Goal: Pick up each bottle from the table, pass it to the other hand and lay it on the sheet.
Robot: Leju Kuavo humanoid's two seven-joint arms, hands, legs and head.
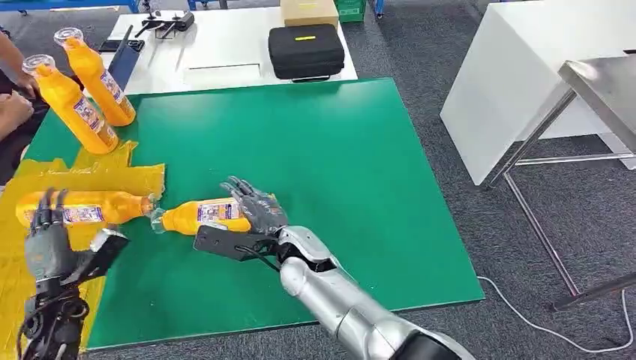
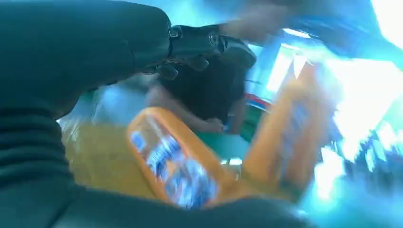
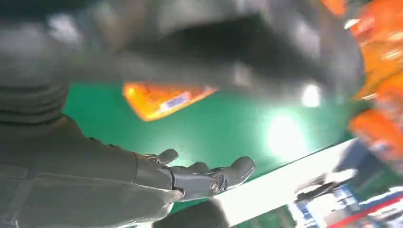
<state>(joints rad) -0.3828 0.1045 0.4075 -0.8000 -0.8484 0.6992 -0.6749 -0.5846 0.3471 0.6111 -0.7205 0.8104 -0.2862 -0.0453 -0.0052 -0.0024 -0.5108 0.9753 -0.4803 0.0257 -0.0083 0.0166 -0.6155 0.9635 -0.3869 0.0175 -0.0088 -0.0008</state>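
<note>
done: one bottle (image 1: 79,208) on sheet (image 1: 112,176) | right hand (image 1: 251,206) open over second bottle (image 1: 199,216) | left hand (image 1: 49,244) open, empty | left: two standing bottles (image 1: 82,94) far left

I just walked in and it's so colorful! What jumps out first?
The orange bottles: two standing at the far left of the green table, one lying on the yellow sheet, and one lying bottle under the right hand. The left hand hovers over the sheet.

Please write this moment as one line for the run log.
right hand: over lying bottle | left hand: open | upright bottles: two
</note>
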